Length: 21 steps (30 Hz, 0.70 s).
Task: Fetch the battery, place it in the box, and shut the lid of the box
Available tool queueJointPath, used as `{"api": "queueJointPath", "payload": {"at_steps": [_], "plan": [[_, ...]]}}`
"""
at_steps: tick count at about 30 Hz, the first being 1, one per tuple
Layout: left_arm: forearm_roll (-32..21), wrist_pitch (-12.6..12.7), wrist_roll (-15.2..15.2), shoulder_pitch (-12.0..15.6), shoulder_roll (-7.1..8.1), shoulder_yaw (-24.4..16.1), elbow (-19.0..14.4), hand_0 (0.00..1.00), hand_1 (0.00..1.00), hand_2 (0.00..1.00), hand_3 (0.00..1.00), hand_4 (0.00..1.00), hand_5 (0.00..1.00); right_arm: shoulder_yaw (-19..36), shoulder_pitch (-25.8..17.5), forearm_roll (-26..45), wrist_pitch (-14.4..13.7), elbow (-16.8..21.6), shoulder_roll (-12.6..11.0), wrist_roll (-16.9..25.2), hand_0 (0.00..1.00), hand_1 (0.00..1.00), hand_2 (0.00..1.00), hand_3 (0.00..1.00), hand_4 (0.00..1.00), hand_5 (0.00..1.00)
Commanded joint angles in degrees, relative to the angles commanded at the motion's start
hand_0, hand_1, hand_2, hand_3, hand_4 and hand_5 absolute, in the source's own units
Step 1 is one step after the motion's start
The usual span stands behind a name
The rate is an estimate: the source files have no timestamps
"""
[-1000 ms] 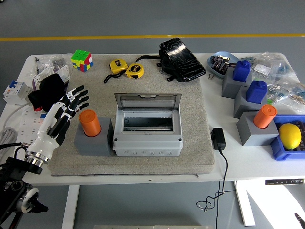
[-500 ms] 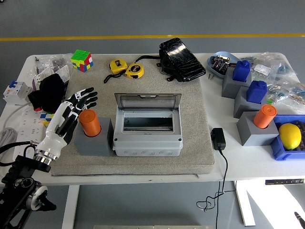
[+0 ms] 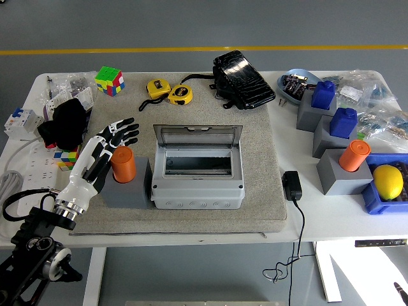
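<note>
Starting from the white table [image 3: 191,233], you have a grey mat [image 3: 268,159] spread over its middle, and on the mat the grey box [image 3: 197,185] with its lid [image 3: 197,134] standing open at the back and nothing visible inside. Just left of the box, touching or nearly so, sits a grey holder block [image 3: 127,190] with the orange battery [image 3: 123,165] upright in it. Nothing of the task is finished as far as you can see: the battery is not yet lifted, the box is unfilled, the lid is not closed. You are at the fetch step, by my reading.

Your left hand [image 3: 105,150] comes in from the lower left and lies against the battery's left side, fingers [image 3: 124,127] spread and pointing up past its top. It is wide open; no finger wraps the battery, so it holds nothing, though it looks to touch or nearly touch the orange side. Your right hand is out of view. You will probably need to curl the fingers around the battery before lifting.
</note>
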Motion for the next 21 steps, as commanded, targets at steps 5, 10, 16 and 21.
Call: {"api": "queueJointPath", "payload": {"at_steps": [5,10,16,21], "plan": [[0.00,0.08,-0.07,-0.10,-0.06,0.04,0.66,0.765,0.808,0.784,0.773,0.998,0.808,-0.05,-0.07,0.02,0.00,0.00,0.06,-0.01,0.876,0.823,0.796,0.847,0.998,0.998],[0.31,0.41,-0.18,-0.34,0.14,-0.14,1.65,0.764,0.805,0.773,0.748,0.998,0.808,-0.04,0.03,0.04,-0.01,0.00,0.05,-0.01,0.876,0.823,0.795,0.848,0.998,0.998],[1.71,1.45,-0.26,-0.36,0.32,-0.04,1.93,0.754,0.778,0.756,0.732,0.998,0.809,-0.27,-0.01,0.20,-0.01,0.00,-0.05,0.01,0.876,0.823,0.795,0.848,0.998,0.998],[2.97,2.39,-0.10,-0.33,0.46,0.00,2.04,0.710,0.726,0.697,0.686,0.998,0.812,-0.37,-0.11,0.09,0.00,0.00,-0.05,-0.03,0.876,0.822,0.795,0.847,0.998,0.998]]}}
